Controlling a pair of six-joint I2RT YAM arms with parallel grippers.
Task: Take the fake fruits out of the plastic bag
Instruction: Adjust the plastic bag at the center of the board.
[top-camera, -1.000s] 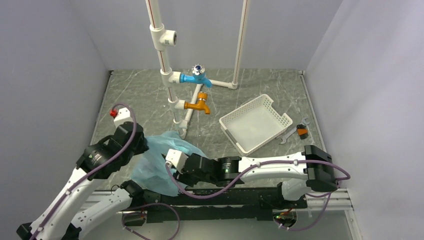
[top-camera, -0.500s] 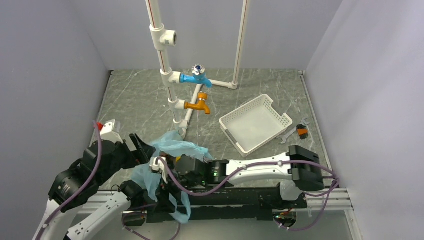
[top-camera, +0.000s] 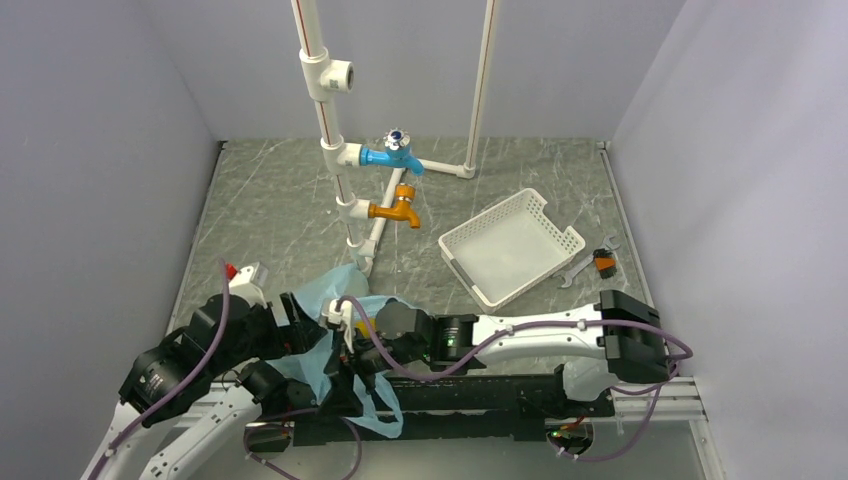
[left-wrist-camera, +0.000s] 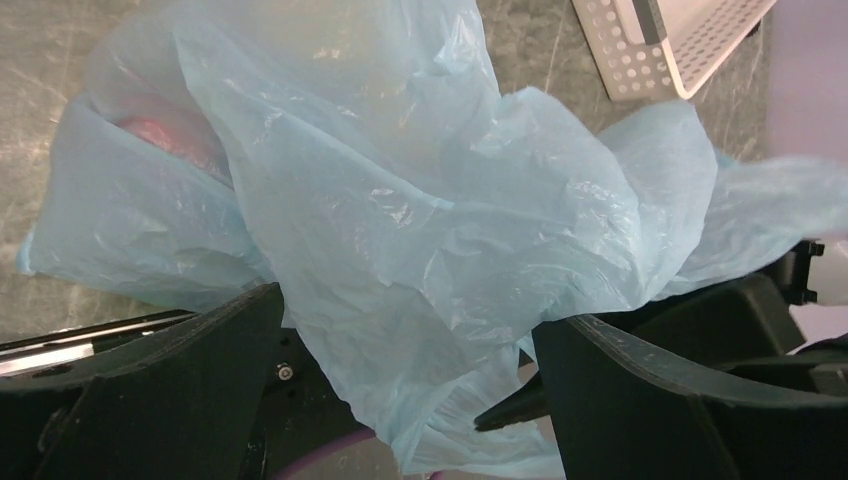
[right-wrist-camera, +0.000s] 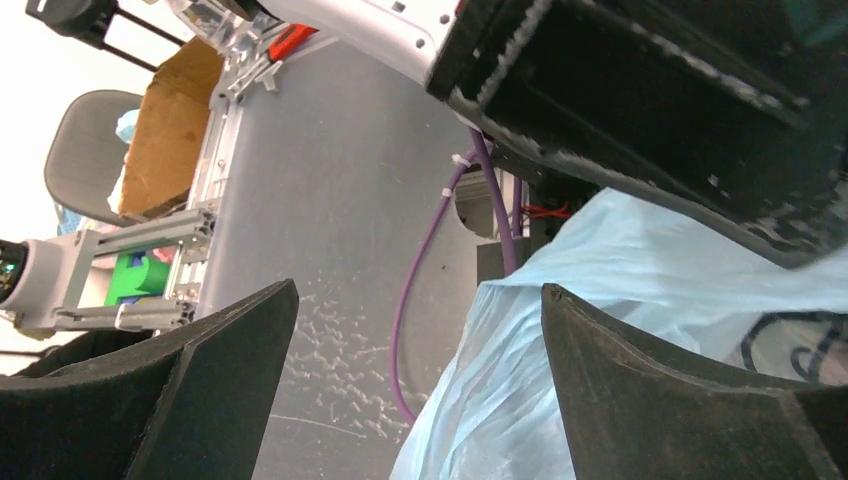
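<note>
Top view looks down — close wrist views apparently share the plastic bag.

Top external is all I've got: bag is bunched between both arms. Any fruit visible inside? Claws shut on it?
Observer: Left wrist view shows a pinkish-red shape, likely a fruit, through the plastic bag. The top view shows a yellow one, likely a fruit too, by the right claw.
Operator: Left claw shut?
Observer: No. The left claw is open, with bag film draped across its gap.
Operator: Right?
Observer: The right claw is open too. Bag film sits only in the lower right of its gap.
</note>
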